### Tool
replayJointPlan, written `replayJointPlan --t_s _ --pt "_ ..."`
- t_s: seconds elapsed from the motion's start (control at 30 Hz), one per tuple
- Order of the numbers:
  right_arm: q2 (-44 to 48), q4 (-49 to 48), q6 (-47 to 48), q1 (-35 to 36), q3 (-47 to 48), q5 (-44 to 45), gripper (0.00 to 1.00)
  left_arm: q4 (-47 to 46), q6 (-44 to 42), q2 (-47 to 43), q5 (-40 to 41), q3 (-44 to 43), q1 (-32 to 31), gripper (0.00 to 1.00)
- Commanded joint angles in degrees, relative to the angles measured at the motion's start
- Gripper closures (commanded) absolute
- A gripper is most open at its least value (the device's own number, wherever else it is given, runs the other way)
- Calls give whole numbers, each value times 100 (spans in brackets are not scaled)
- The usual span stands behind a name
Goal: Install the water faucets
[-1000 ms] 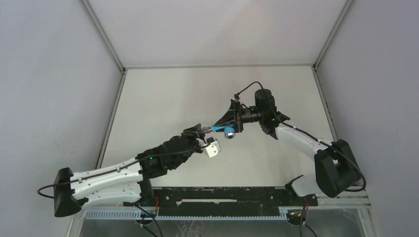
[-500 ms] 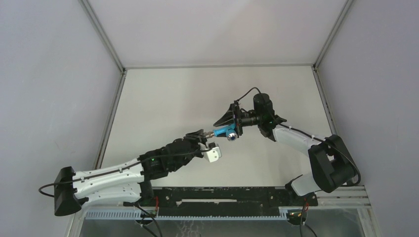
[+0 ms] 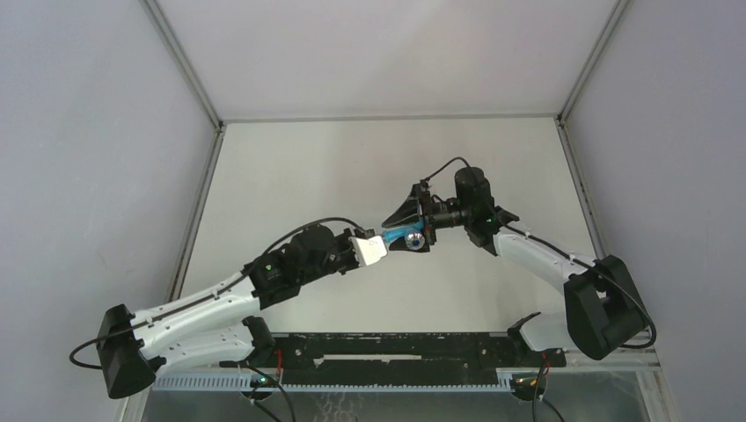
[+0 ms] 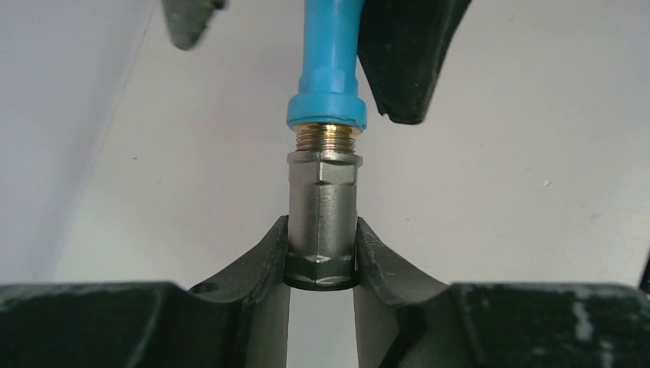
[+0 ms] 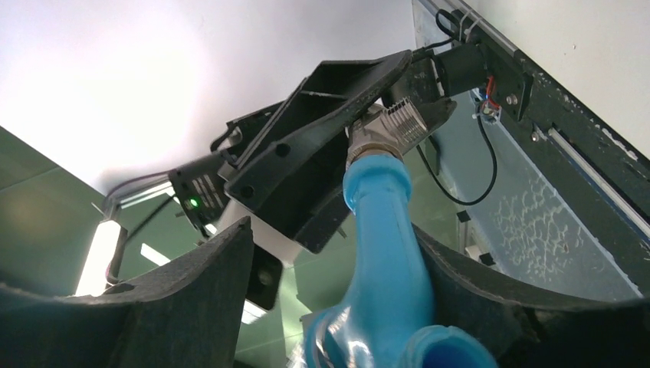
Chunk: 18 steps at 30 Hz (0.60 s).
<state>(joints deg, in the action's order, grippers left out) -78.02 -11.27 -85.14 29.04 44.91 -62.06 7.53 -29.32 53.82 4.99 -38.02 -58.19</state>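
Observation:
The bright-blue bent tap (image 3: 406, 236) hangs in the air above the middle of the table, between the two arms. Its brass thread (image 4: 326, 138) sits in the end of the grey metal hex fitting (image 4: 323, 207). My left gripper (image 4: 322, 261) is shut on that fitting's lower end, one finger on each flat. My right gripper (image 5: 333, 238) stands open around the tap's blue stem (image 5: 387, 261): the stem lies against the right finger (image 5: 475, 284), and a wide gap separates it from the left finger (image 5: 207, 284). The fitting (image 5: 387, 126) also shows there, between the left gripper's black fingers (image 5: 306, 165).
The white table (image 3: 352, 167) is fenced by metal frame rails (image 3: 207, 211) at the left, back and right. A black rail with wiring (image 3: 396, 352) runs along the near edge between the arm bases.
My right gripper has opened from its grip on the blue tap. The left arm has turned its wrist and lifted its elbow, still holding the fitting with the tap in it.

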Motion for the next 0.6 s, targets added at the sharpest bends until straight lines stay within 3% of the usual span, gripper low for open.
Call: replayJointPlan --t_s 0.0,0.57 --pt "313 275 320 64 65 -93 25 -86 732 0 -1273 -593 330 100" --pt "937 508 297 -111 36 -93 25 221 855 65 -1537 -609 731 100"
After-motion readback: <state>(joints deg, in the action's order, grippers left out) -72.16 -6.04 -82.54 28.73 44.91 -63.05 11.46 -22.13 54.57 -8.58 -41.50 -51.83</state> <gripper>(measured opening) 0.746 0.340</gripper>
